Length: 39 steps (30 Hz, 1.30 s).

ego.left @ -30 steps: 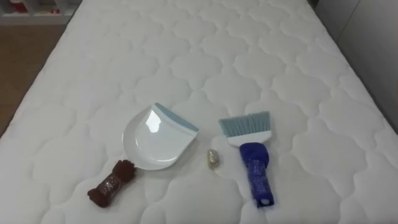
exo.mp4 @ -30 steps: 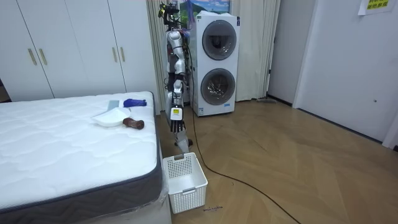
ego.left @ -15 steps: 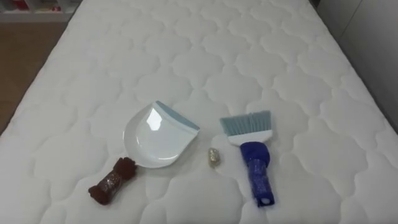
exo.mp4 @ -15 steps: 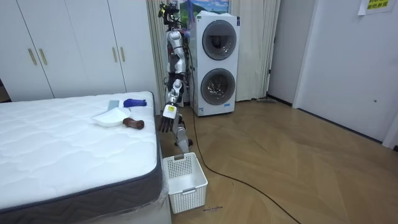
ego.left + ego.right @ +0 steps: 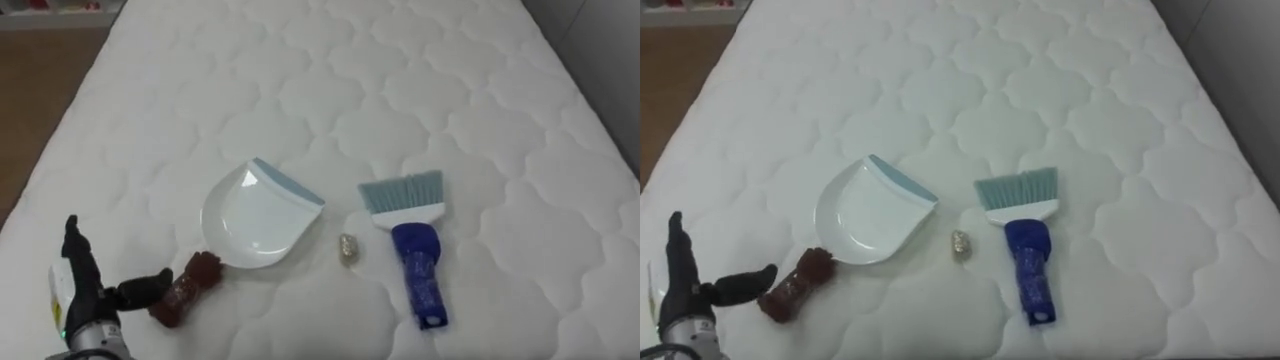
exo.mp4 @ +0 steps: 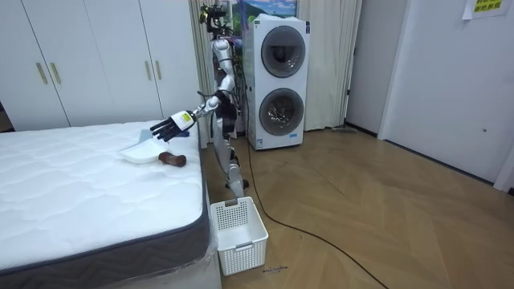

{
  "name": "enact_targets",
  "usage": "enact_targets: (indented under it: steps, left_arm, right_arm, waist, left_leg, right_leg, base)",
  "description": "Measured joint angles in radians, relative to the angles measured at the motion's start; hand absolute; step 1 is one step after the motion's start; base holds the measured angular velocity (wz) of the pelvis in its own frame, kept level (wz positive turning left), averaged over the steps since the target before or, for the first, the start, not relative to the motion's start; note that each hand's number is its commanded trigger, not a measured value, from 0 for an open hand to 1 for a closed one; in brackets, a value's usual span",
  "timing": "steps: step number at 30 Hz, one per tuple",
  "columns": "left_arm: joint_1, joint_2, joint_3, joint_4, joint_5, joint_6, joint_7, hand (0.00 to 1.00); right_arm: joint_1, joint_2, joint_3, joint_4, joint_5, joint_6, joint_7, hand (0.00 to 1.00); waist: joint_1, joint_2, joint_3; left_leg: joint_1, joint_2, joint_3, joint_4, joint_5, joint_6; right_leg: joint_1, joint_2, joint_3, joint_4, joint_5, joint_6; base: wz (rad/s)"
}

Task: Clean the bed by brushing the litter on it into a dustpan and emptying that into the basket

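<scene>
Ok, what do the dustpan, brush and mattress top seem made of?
Dustpan: likely hard white plastic, glossy, with a glare patch; pale blue lip, perhaps rubber; brown handle's material unclear. Brush: blue handle looks like plastic, pale blue bristles probably synthetic. Mattress: white quilted fabric, matte, with stitched puffy cells.

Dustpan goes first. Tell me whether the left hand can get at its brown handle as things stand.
Probably yes. The left hand is open beside the end of the brown handle, thumb towards it, and nothing lies between. The brush and the scrap lie beyond the dustpan, out of the way.
</scene>
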Motion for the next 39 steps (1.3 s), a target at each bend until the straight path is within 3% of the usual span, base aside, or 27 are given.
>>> enact_targets:
  steps: [4, 9, 10, 15, 25, 27, 28, 30, 31, 32, 33, 34, 35, 36, 38, 39]
  left_arm:
    - [-0.057, 0.000, -0.021, 0.010, -0.015, -0.014, 0.018, 0.00]
    - [-0.122, 0.000, -0.070, 0.101, -0.017, -0.031, 0.017, 0.00]
    - [-0.135, 0.000, -0.087, 0.128, -0.018, -0.031, 0.015, 0.00]
    - [-0.153, -0.004, -0.149, 0.196, -0.018, -0.031, 0.013, 0.00]
    - [-0.228, -0.010, -0.189, 0.291, -0.017, -0.031, 0.008, 0.00]
    - [-0.235, -0.009, -0.194, 0.328, -0.018, -0.031, 0.008, 0.00]
    - [-0.236, -0.009, -0.194, 0.349, -0.018, -0.027, 0.008, 0.00]
    - [-0.236, -0.009, -0.195, 0.369, -0.018, -0.015, 0.008, 0.00]
    - [-0.237, -0.009, -0.199, 0.375, -0.018, -0.012, 0.008, 0.00]
    - [-0.245, -0.008, -0.207, 0.384, -0.017, -0.011, 0.008, 0.00]
    - [-0.247, -0.001, -0.195, 0.387, -0.017, -0.011, 0.009, 0.00]
    - [-0.256, 0.018, -0.164, 0.398, -0.017, -0.009, 0.013, 0.00]
    - [-0.262, 0.015, -0.163, 0.415, -0.019, -0.008, 0.015, 0.00]
    - [-0.266, 0.015, -0.167, 0.415, -0.023, -0.008, 0.015, 0.00]
    - [-0.287, 0.015, -0.174, 0.416, -0.020, -0.012, 0.015, 0.00]
    - [-0.290, 0.015, -0.174, 0.417, -0.018, -0.012, 0.015, 0.00]
  right_arm:
    - [-0.016, -0.001, 0.010, -0.002, 0.012, 0.002, -0.001, 0.00]
    - [-0.046, -0.003, 0.022, -0.002, 0.025, -0.003, -0.011, 0.00]
    - [-0.055, -0.005, 0.037, -0.002, 0.045, -0.003, -0.017, 0.00]
    - [-0.085, -0.005, 0.078, 0.000, 0.066, -0.004, -0.026, 0.00]
    - [-0.117, -0.017, 0.120, 0.009, 0.166, -0.015, -0.056, 0.00]
    - [-0.129, -0.019, 0.129, 0.009, 0.166, -0.015, -0.061, 0.00]
    - [-0.136, -0.020, 0.146, 0.009, 0.166, -0.015, -0.070, 0.00]
    - [-0.142, -0.021, 0.164, 0.009, 0.166, -0.020, -0.080, 0.00]
    - [-0.145, -0.023, 0.173, 0.009, 0.171, -0.027, -0.089, 0.00]
    - [-0.158, -0.026, 0.191, 0.010, 0.196, -0.039, -0.105, 0.00]
    - [-0.173, -0.021, 0.200, 0.006, 0.200, -0.045, -0.110, 0.00]
    - [-0.207, -0.012, 0.209, -0.005, 0.200, -0.056, -0.120, 0.00]
    - [-0.219, -0.006, 0.207, 0.002, 0.205, -0.060, -0.127, 0.00]
    - [-0.225, -0.002, 0.207, 0.015, 0.211, -0.060, -0.125, 0.00]
    - [-0.227, 0.001, 0.209, 0.052, 0.243, -0.065, -0.111, 0.00]
    - [-0.226, 0.000, 0.209, 0.054, 0.254, -0.065, -0.108, 0.00]
  waist:
    - [0.001, -0.002, 0.0019]
    - [-0.006, -0.002, 0.0050]
    - [-0.009, -0.003, 0.0102]
    - [-0.030, -0.010, 0.0206]
    - [-0.036, -0.010, 0.0260]
    - [-0.033, -0.009, 0.0287]
    - [-0.030, -0.009, 0.0302]
    - [-0.030, -0.010, 0.0307]
    - [-0.032, -0.010, 0.0321]
    - [-0.031, 0.000, 0.0519]
    - [-0.026, -0.005, 0.0544]
    - [-0.037, -0.018, 0.0577]
    - [-0.055, 0.002, 0.0592]
    - [-0.059, 0.007, 0.0584]
    - [-0.058, 0.009, 0.0575]
    - [-0.056, 0.008, 0.0576]
  left_leg:
    - [-0.018, 0.001, 0.002, 0.001, 0.001, 0.001]
    - [-0.070, 0.001, -0.004, 0.013, 0.001, 0.001]
    - [-0.083, 0.001, -0.004, 0.018, 0.001, 0.001]
    - [-0.117, 0.001, -0.004, 0.028, 0.001, 0.001]
    - [-0.216, 0.012, -0.006, 0.060, 0.001, 0.001]
    - [-0.220, 0.014, -0.021, 0.062, 0.001, 0.001]
    - [-0.221, 0.014, -0.052, 0.063, 0.001, 0.001]
    - [-0.222, 0.015, -0.078, 0.063, 0.001, 0.001]
    - [-0.220, 0.015, -0.113, 0.062, 0.001, 0.002]
    - [-0.219, 0.037, -0.179, 0.065, 0.001, 0.002]
    - [-0.234, 0.045, -0.185, 0.076, 0.000, 0.003]
    - [-0.289, 0.048, -0.156, 0.132, -0.013, -0.001]
    - [-0.337, 0.056, -0.132, 0.176, -0.025, 0.000]
    - [-0.350, 0.052, -0.125, 0.186, -0.026, 0.002]
    - [-0.371, 0.006, -0.084, 0.172, -0.022, 0.007]
    - [-0.367, 0.005, -0.062, 0.173, -0.021, 0.013]
  right_leg:
    - [-0.034, -0.003, -0.006, 0.019, 0.001, 0.000]
    - [-0.085, -0.006, -0.011, 0.036, 0.002, -0.001]
    - [-0.099, -0.009, -0.012, 0.045, 0.002, -0.001]
    - [-0.134, -0.012, -0.030, 0.048, 0.003, -0.003]
    - [-0.252, -0.012, -0.032, 0.105, 0.005, -0.007]
    - [-0.280, -0.013, -0.039, 0.144, 0.005, -0.007]
    - [-0.305, -0.015, -0.045, 0.183, 0.006, -0.008]
    - [-0.339, -0.019, -0.046, 0.244, 0.004, -0.031]
    - [-0.386, -0.027, -0.047, 0.330, 0.006, -0.055]
    - [-0.465, 0.005, -0.023, 0.373, -0.026, -0.105]
    - [-0.496, 0.037, 0.000, 0.308, -0.022, -0.138]
    - [-0.535, 0.069, 0.004, 0.219, 0.078, -0.161]
    - [-0.540, 0.072, -0.026, 0.223, 0.078, -0.175]
    - [-0.540, 0.073, -0.030, 0.224, 0.078, -0.176]
    - [-0.523, 0.075, -0.032, 0.228, 0.077, -0.175]
    - [-0.518, 0.074, -0.035, 0.230, 0.075, -0.174]
  base:
    - [-0.09]
    - [-0.01]
    - [-0.05]
    - [0.00]
    - [-0.07]
    - [-0.17]
    - [-0.23]
    - [-0.18]
    - [-0.29]
    - [-0.47]
    - [-0.47]
    - [-0.11]
    - [0.16]
    - [0.39]
    - [0.29]
    - [0.21]
